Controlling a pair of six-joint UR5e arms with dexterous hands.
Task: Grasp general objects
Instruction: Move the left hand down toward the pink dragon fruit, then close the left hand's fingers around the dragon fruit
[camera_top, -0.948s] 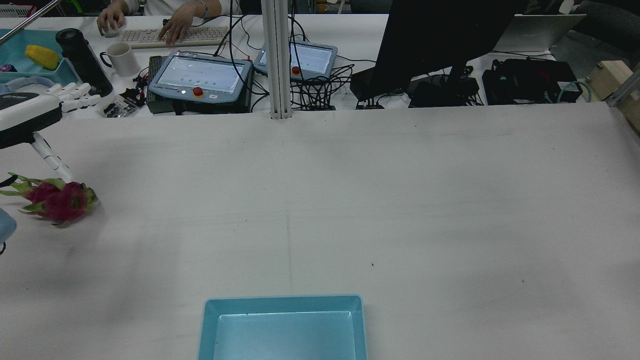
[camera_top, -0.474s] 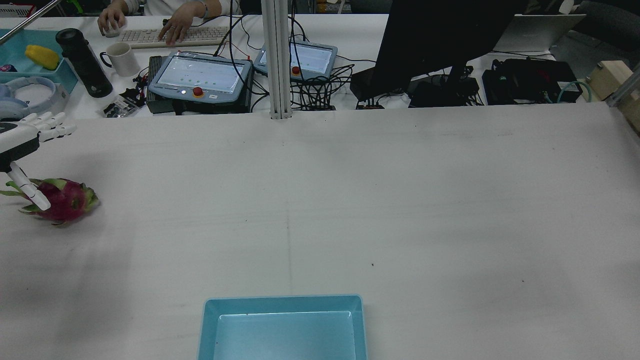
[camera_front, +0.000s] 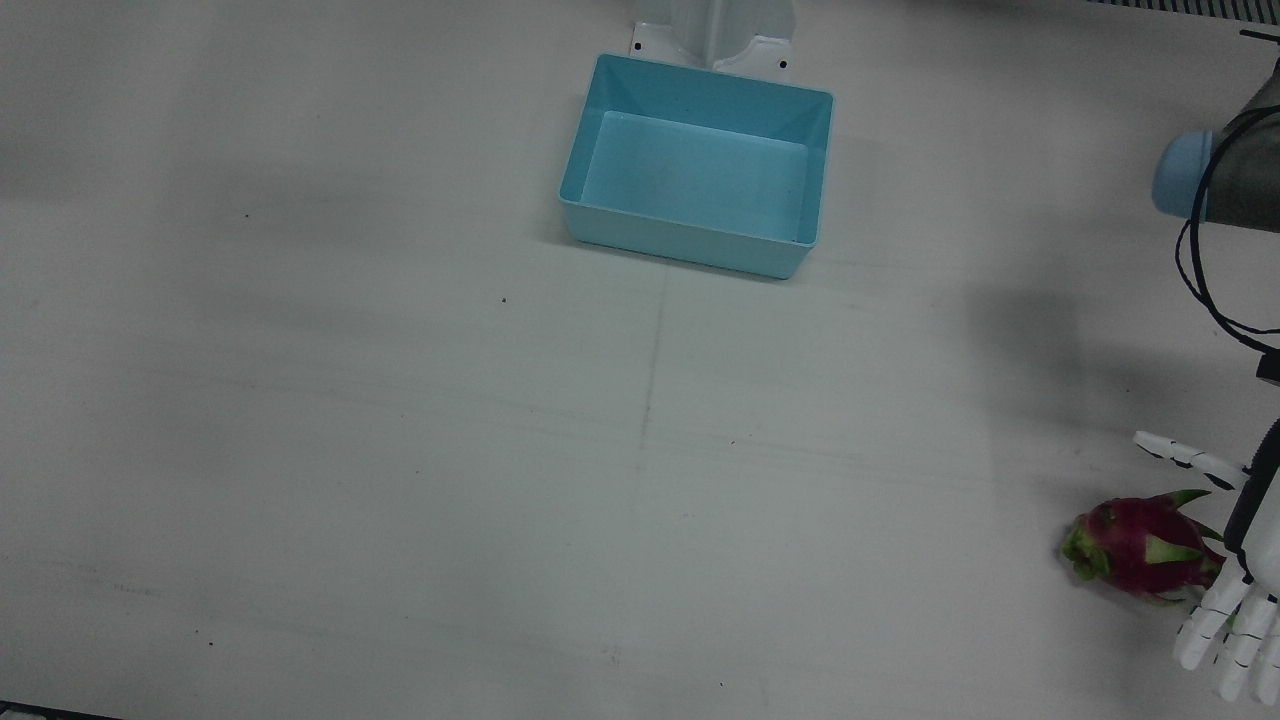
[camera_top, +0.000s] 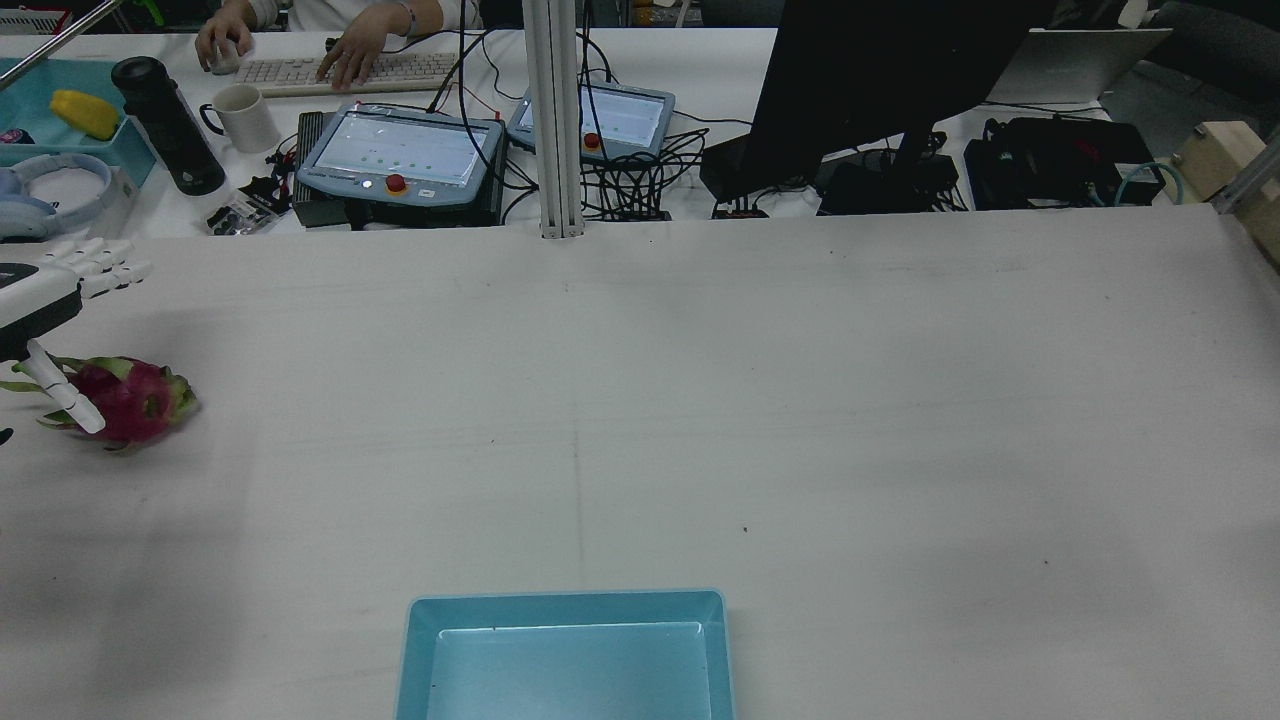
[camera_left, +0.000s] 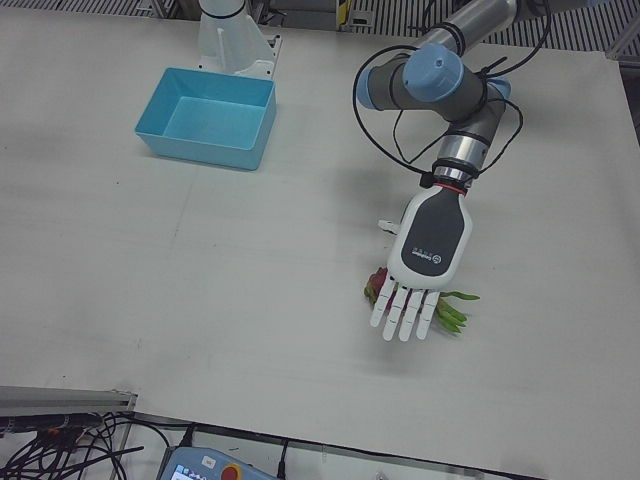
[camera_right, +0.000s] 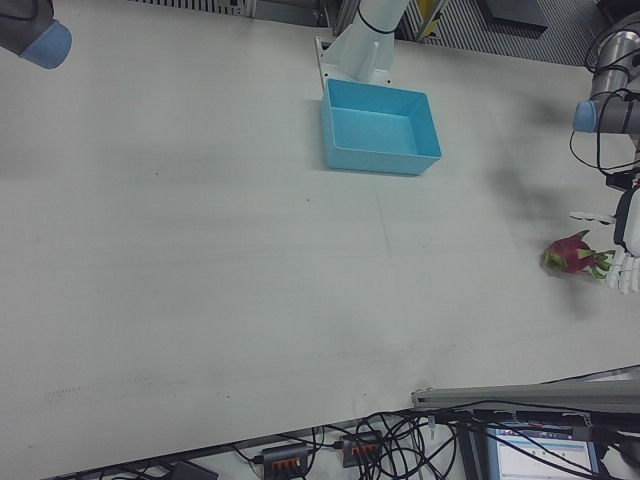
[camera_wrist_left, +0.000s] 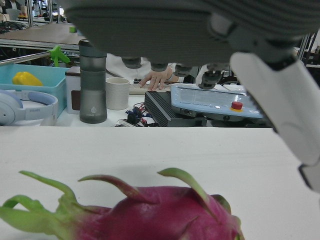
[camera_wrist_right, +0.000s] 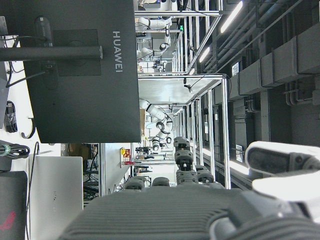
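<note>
A pink dragon fruit (camera_front: 1140, 545) with green scales lies on the white table near its left edge; it also shows in the rear view (camera_top: 140, 402) and fills the bottom of the left hand view (camera_wrist_left: 150, 217). My left hand (camera_left: 428, 262) hovers palm down right over it, open, fingers (camera_left: 405, 315) stretched past the fruit and thumb (camera_top: 62, 397) hanging beside it. I cannot tell whether it touches the fruit. My right hand (camera_wrist_right: 200, 210) shows only in its own view, raised off the table with fingers spread and empty.
An empty blue bin (camera_front: 700, 82) stands at the table's middle on the robot's side. Past the far edge are two control pendants (camera_top: 405, 155), a dark bottle (camera_top: 165, 125), a mug (camera_top: 245, 115), headphones (camera_top: 55, 190) and a monitor (camera_top: 880, 70).
My left hand has come down and back toward the table's left edge, over the dragon fruit; its thumb now hangs beside the fruit. The fruit has not moved.
</note>
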